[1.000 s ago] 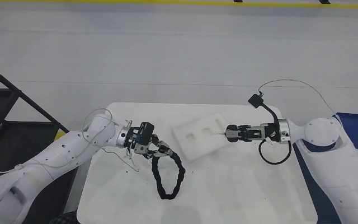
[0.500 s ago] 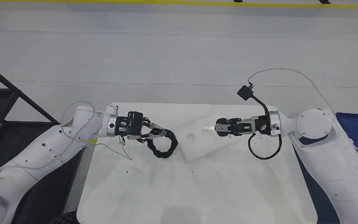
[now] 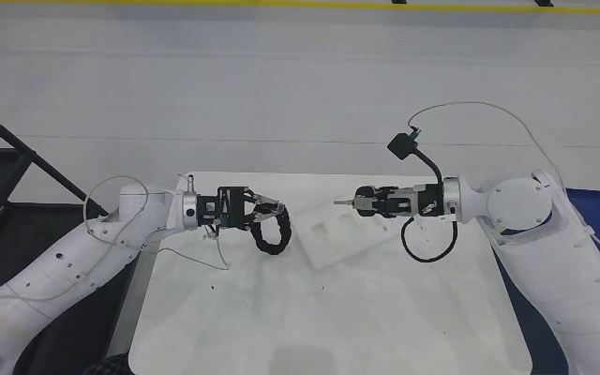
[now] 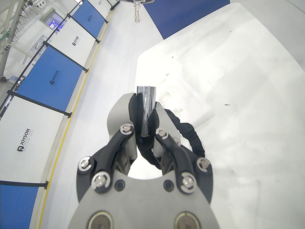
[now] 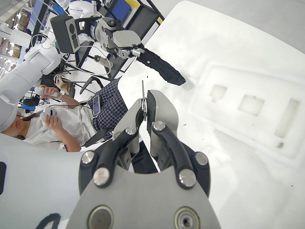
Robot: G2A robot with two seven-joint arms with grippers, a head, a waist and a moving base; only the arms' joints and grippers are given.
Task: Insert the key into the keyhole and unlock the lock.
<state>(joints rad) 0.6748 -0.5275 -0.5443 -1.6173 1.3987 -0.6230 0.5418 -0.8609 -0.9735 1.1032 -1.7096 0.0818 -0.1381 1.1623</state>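
Note:
My left gripper (image 3: 265,211) is shut on the lock (image 4: 146,110), a chrome cylinder with a black sleeved chain (image 3: 272,236) looping down from it above the table's left half. The right wrist view has the lock's keyhole end (image 5: 124,53) facing my right gripper. My right gripper (image 3: 360,201) is shut on the key (image 5: 143,95), whose thin blade (image 3: 340,202) points at the lock. A gap of open air separates the key tip from the lock. In the left wrist view the key (image 4: 137,13) hangs far off, in line with the cylinder.
A white foam tray (image 3: 349,234) with three recesses (image 5: 252,101) lies on the white table (image 3: 375,319) under and between the grippers. A black rack (image 3: 28,202) stands off the table's left side. A loose cable (image 3: 427,246) loops beside the right wrist.
The left gripper has lifted the lock off the table and carried it back, the chain bunching beneath. The right gripper has moved left and back with the key, closing the gap.

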